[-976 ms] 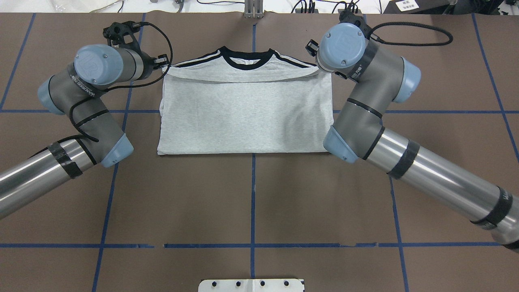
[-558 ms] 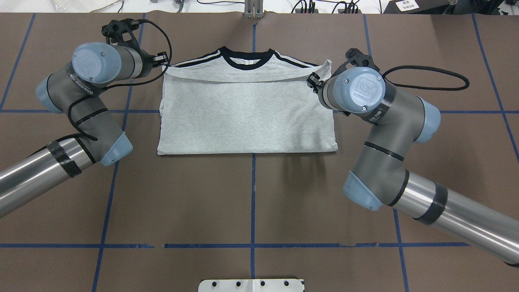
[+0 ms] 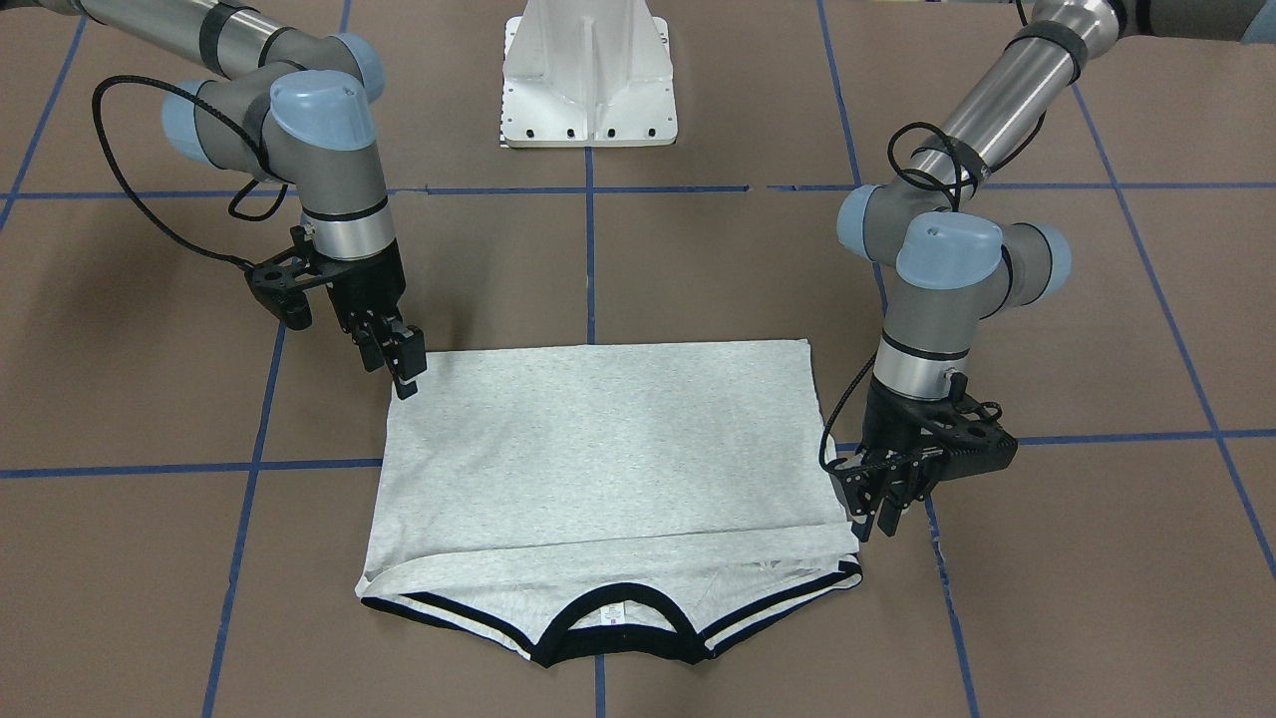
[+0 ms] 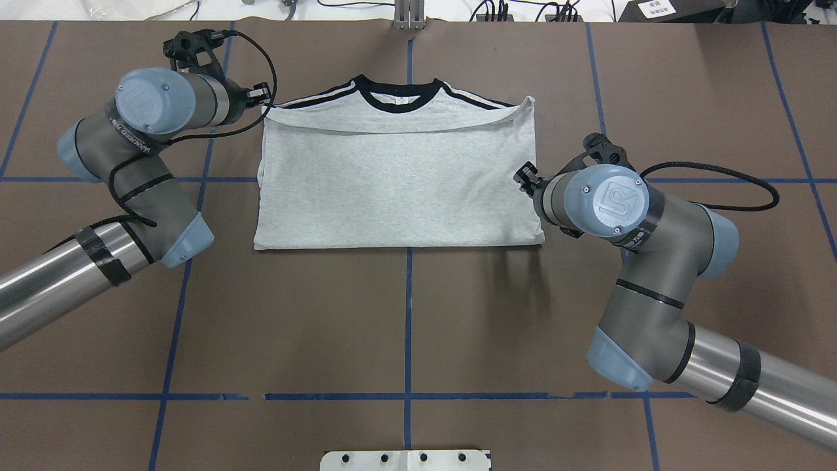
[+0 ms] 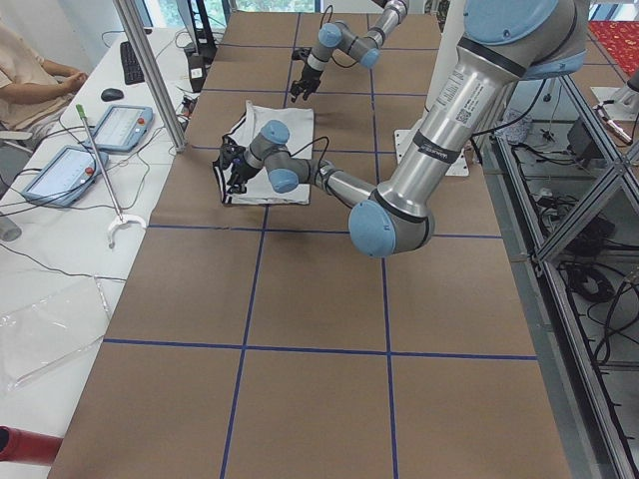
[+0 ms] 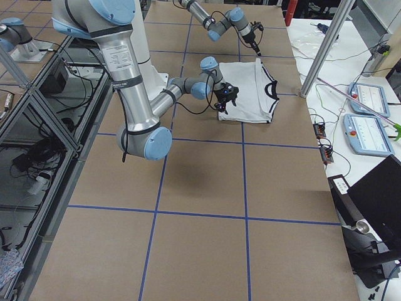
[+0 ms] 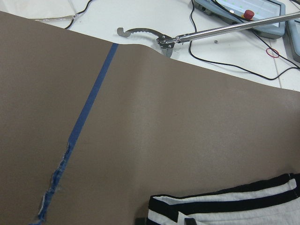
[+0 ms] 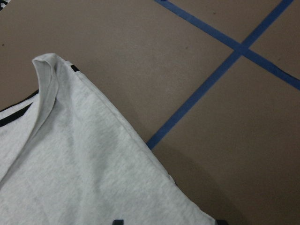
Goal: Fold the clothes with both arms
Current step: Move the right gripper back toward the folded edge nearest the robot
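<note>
The brown paper-covered table [image 4: 405,314] holds the light heather-grey T-shirt with black collar [image 4: 399,183] between the grippers. It is already folded hem-to-shoulders. The right gripper [image 3: 401,367] hangs unclenched over its side edge. The left gripper [image 3: 875,511] sits at the striped shoulder, partly open. Crosswise folds likely remain.

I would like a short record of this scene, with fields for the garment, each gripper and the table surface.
garment: grey T-shirt, lying flat, its lower part folded up toward the black collar
front print: not visible
left gripper: beside the shirt's corner at the striped shoulder; partly open
right gripper: over the shirt's side edge, fingers apart; contact with the cloth not clear
surface: brown table cover with blue tape lines
</note>
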Controlling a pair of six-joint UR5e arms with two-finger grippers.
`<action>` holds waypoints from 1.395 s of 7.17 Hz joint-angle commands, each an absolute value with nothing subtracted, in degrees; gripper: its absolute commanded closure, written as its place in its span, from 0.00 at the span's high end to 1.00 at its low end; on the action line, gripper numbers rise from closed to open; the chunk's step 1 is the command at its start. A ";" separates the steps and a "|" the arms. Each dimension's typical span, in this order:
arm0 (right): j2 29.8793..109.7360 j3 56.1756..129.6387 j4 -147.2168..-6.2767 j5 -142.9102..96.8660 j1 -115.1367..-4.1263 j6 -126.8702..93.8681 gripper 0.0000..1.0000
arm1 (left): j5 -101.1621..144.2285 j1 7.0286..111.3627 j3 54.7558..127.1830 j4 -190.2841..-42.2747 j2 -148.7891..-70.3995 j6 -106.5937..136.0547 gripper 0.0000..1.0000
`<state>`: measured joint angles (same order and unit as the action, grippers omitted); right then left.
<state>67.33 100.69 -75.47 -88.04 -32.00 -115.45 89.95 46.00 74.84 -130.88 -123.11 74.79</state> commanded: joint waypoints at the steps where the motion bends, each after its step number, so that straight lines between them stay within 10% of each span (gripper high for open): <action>1: 68.20 100.37 -75.41 -87.98 -30.41 -117.25 0.71 | 89.83 46.23 74.88 -130.87 -123.05 74.62 0.39; 10: 68.64 97.91 -75.41 -87.89 -29.00 -117.33 0.68 | 89.82 46.41 74.88 -130.78 -122.96 74.62 0.39</action>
<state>68.79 98.19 -75.39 -87.89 -29.05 -117.20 89.81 46.38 74.88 -130.78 -122.96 74.62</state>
